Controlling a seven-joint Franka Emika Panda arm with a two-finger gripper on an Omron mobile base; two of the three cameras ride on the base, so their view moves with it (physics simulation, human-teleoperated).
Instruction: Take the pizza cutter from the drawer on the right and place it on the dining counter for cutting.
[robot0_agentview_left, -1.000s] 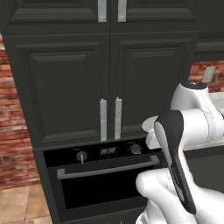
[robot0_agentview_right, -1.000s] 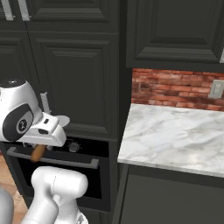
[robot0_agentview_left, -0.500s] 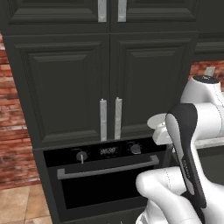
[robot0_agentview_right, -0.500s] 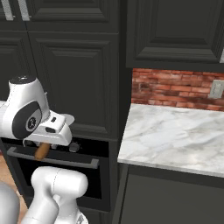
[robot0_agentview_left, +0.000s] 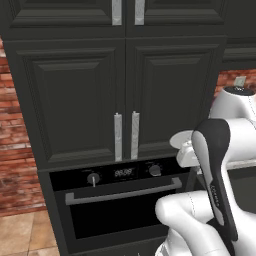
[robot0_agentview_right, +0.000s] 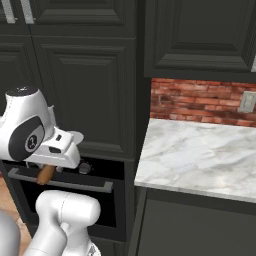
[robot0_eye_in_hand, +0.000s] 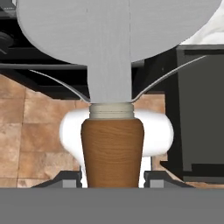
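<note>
Over the last second we see the arm barely move in both base views: the hand (robot0_agentview_right: 55, 150) has stayed near the left edge of the right view, keeping the pizza cutter (robot0_agentview_right: 46, 173) with it, its brown handle still below the hand

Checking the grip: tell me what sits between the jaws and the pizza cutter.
Nothing. In the hand view the jaws close straight on the pizza cutter's brown handle, with no gap or object between.
</note>
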